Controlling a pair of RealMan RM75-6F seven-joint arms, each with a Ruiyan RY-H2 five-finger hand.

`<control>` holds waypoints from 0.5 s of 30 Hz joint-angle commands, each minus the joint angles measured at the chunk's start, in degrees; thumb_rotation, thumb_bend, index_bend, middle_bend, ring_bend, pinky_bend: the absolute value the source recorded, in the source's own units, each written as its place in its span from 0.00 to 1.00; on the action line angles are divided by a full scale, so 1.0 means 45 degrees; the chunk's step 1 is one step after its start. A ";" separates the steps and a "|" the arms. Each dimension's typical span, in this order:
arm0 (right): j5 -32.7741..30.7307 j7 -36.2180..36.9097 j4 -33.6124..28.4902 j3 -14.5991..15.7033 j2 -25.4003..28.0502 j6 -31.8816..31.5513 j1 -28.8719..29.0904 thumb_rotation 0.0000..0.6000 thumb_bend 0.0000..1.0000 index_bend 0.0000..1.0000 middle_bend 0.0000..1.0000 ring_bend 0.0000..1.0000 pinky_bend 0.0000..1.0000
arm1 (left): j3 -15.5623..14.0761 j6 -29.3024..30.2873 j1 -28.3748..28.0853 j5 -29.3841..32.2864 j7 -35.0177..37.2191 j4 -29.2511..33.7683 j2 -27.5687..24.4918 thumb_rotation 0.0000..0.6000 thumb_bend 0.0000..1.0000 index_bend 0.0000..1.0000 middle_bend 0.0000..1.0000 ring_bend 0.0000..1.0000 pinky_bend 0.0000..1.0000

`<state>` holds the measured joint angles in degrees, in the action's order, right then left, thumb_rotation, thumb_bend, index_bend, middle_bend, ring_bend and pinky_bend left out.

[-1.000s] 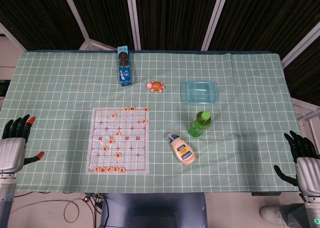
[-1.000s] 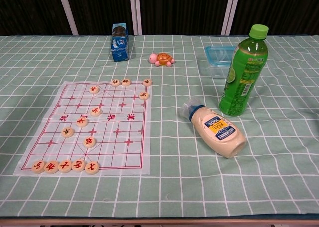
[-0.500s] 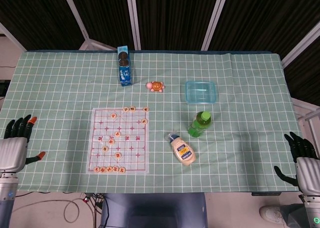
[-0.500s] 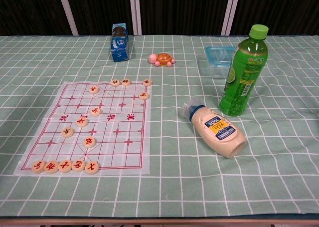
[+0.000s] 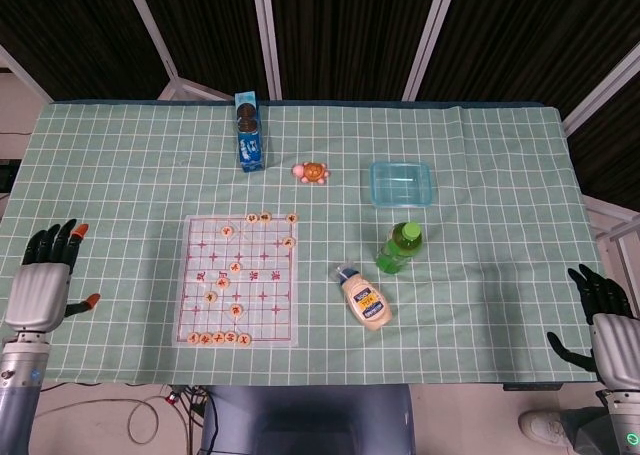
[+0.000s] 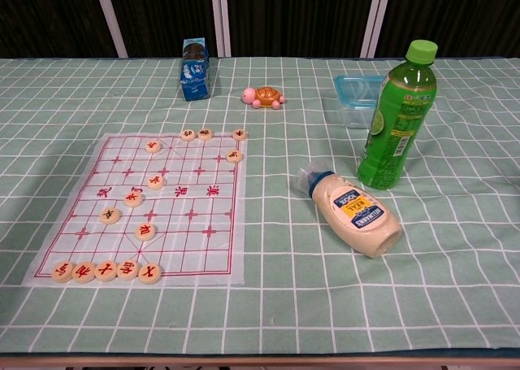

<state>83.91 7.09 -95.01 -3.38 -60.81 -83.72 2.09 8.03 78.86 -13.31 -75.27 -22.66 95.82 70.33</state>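
Note:
My left hand (image 5: 45, 273) hangs over the table's left front corner with its fingers spread and nothing in it; the chessboard sheet (image 5: 240, 279) (image 6: 175, 203) with several round wooden pieces lies nearest to it. At the right front corner my right hand (image 5: 600, 315) is also open and holds nothing. The chest view shows neither hand. A green bottle (image 5: 400, 246) (image 6: 398, 118) stands upright right of centre. Beside it a mayonnaise bottle (image 5: 364, 299) (image 6: 354, 211) lies on its side.
A blue cookie box (image 5: 249, 131) (image 6: 195, 79) stands at the back, with a toy turtle (image 5: 311, 172) (image 6: 262, 97) to its right. A clear blue tub (image 5: 401, 183) (image 6: 356, 93) sits behind the green bottle. A green checked cloth (image 5: 120, 175) covers the table.
My left hand has moved up and slightly inward over the table's left edge. The right hand and all objects have stayed put.

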 commanded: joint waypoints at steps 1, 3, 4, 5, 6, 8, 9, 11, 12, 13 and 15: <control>-0.0031 0.0028 -0.0002 -0.0029 -0.0012 -0.0010 0.0001 1.00 0.31 0.00 0.00 0.00 0.00 | 0.0469 -0.0411 -0.0625 0.0320 -0.0641 -0.0097 0.0215 1.00 0.12 0.00 0.28 0.31 0.47; -0.0063 0.0052 -0.0001 -0.0035 -0.0019 0.0016 0.0005 1.00 0.31 0.00 0.00 0.00 0.00 | 0.0729 -0.0792 -0.1060 0.0555 -0.0939 -0.0166 0.0377 1.00 0.15 0.00 0.48 0.48 0.62; -0.0076 0.0063 -0.0006 -0.0037 -0.0016 0.0030 0.0007 1.00 0.31 0.00 0.00 0.00 0.00 | 0.0815 -0.0939 -0.1211 0.0652 -0.1006 -0.0197 0.0444 1.00 0.16 0.02 0.58 0.57 0.69; -0.0102 0.0066 -0.0008 -0.0040 -0.0011 0.0052 0.0011 1.00 0.31 0.00 0.00 0.00 0.00 | 0.0943 -0.1233 -0.1499 0.0788 -0.1180 -0.0253 0.0553 1.00 0.16 0.05 0.66 0.64 0.74; -0.0133 0.0074 -0.0020 -0.0052 -0.0003 0.0069 0.0015 1.00 0.31 0.00 0.00 0.00 0.00 | 0.1063 -0.1510 -0.1768 0.0965 -0.1374 -0.0331 0.0664 1.00 0.16 0.08 0.71 0.67 0.77; -0.0182 0.0095 -0.0033 -0.0063 0.0000 0.0096 0.0016 1.00 0.31 0.00 0.00 0.00 0.00 | 0.1249 -0.1966 -0.2244 0.1288 -0.1733 -0.0499 0.0898 1.00 0.17 0.16 0.80 0.75 0.84; -0.0212 0.0102 -0.0033 -0.0067 0.0006 0.0119 0.0019 1.00 0.31 0.00 0.00 0.00 0.00 | 0.1335 -0.2179 -0.2484 0.1416 -0.1873 -0.0619 0.1032 1.00 0.17 0.18 0.83 0.77 0.86; -0.0266 0.0126 -0.0053 -0.0070 0.0019 0.0164 0.0020 1.00 0.31 0.00 0.00 0.00 0.00 | 0.1496 -0.2628 -0.2939 0.1713 -0.2089 -0.0871 0.1308 1.00 0.20 0.24 0.90 0.83 0.91; -0.0294 0.0140 -0.0068 -0.0073 0.0032 0.0186 0.0021 1.00 0.31 0.00 0.00 0.00 0.00 | 0.1608 -0.2923 -0.3228 0.1932 -0.2183 -0.1023 0.1499 1.00 0.21 0.25 0.92 0.86 0.93; -0.0322 0.0149 -0.0080 -0.0076 0.0043 0.0208 0.0022 1.00 0.31 0.00 0.00 0.00 0.00 | 0.1699 -0.3158 -0.3474 0.2142 -0.2267 -0.1184 0.1674 1.00 0.22 0.28 0.95 0.89 0.95; -0.0382 0.0186 -0.0116 -0.0083 0.0067 0.0265 0.0029 1.00 0.31 0.00 0.00 0.00 0.00 | 0.1854 -0.3755 -0.4026 0.2607 -0.2438 -0.1568 0.2059 1.00 0.24 0.31 0.99 0.93 0.99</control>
<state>82.23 7.88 -95.50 -3.74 -60.54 -82.58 2.21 15.26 64.46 -29.03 -65.74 -32.43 90.65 77.65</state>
